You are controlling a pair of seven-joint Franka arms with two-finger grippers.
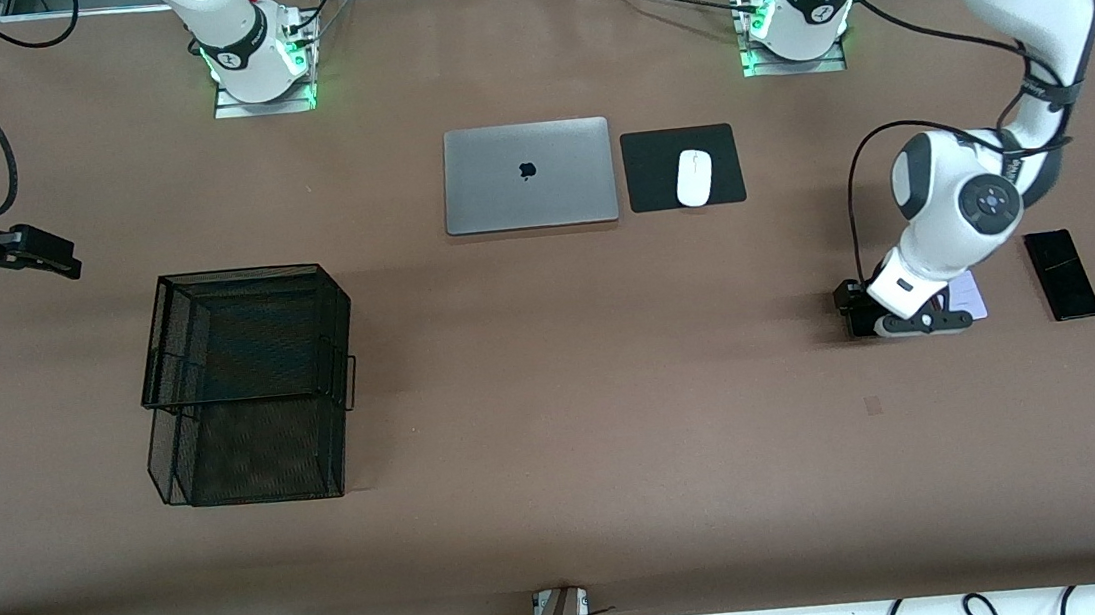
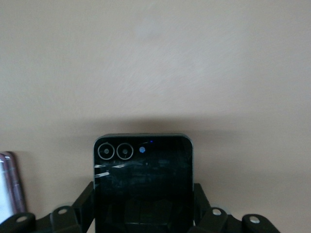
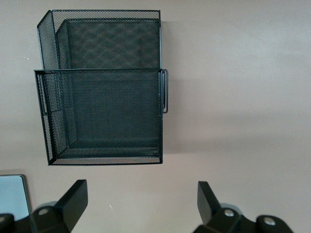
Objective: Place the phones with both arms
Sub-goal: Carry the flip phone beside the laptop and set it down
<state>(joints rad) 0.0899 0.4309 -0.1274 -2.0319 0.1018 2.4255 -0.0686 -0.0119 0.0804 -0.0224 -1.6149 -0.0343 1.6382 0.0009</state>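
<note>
My left gripper (image 1: 895, 316) is down at the table near the left arm's end, shut on the small squarish black phone (image 2: 142, 177). Its fingers (image 2: 83, 206) press the phone's two sides, and the twin camera lenses face up. In the front view the arm hides that phone. Beside the gripper lies the pale lavender-white phone (image 1: 972, 295), with its edge (image 2: 10, 187) showing in the left wrist view. The long slim black phone (image 1: 1062, 275) lies further toward the left arm's end. My right gripper (image 1: 40, 258) (image 3: 141, 199) waits open and empty over the right arm's end.
A black wire-mesh basket (image 1: 248, 376) (image 3: 102, 111) stands toward the right arm's end. A shut grey laptop (image 1: 528, 176) lies at mid-table near the bases, beside a white mouse (image 1: 694, 177) on a black pad (image 1: 655, 172).
</note>
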